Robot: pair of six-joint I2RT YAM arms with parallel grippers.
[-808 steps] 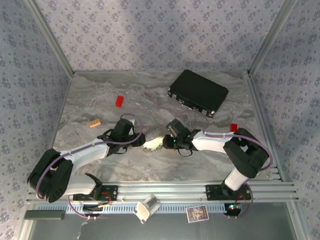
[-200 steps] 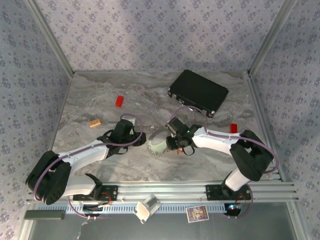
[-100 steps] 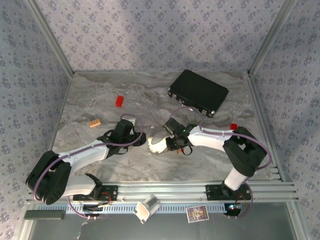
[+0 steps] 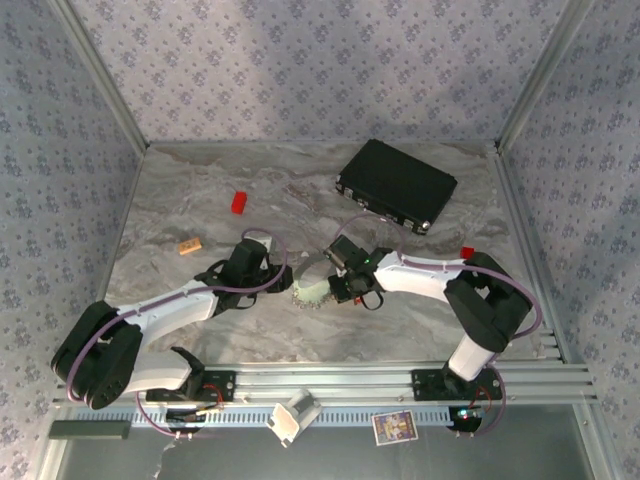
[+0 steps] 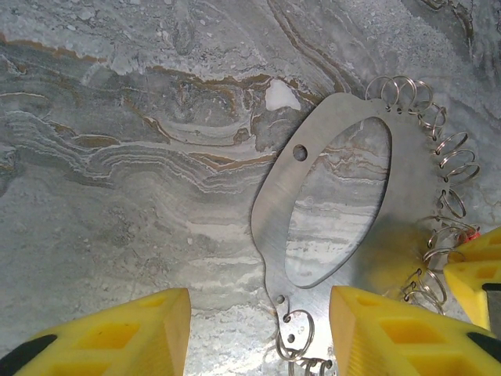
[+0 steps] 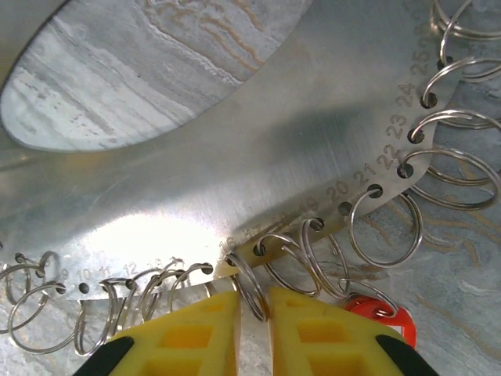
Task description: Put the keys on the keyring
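The keyring is a flat silvery metal plate with a large oval cut-out, lying flat on the desk. Numbered holes line its outer edge, most carrying a small split ring. One such ring sits between the fingertips of the right claw. The red key, partly hidden, lies just beside those rings.

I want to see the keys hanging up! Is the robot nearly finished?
Not yet. Done: nothing clearly; no key plainly hangs on a ring. In hand: the right gripper has its fingertips around one split ring on the metal plate, with the red key right beside it; I can't tell if it's hooked. The left gripper hovers open over the plate's other end. Left: threading the keys on.
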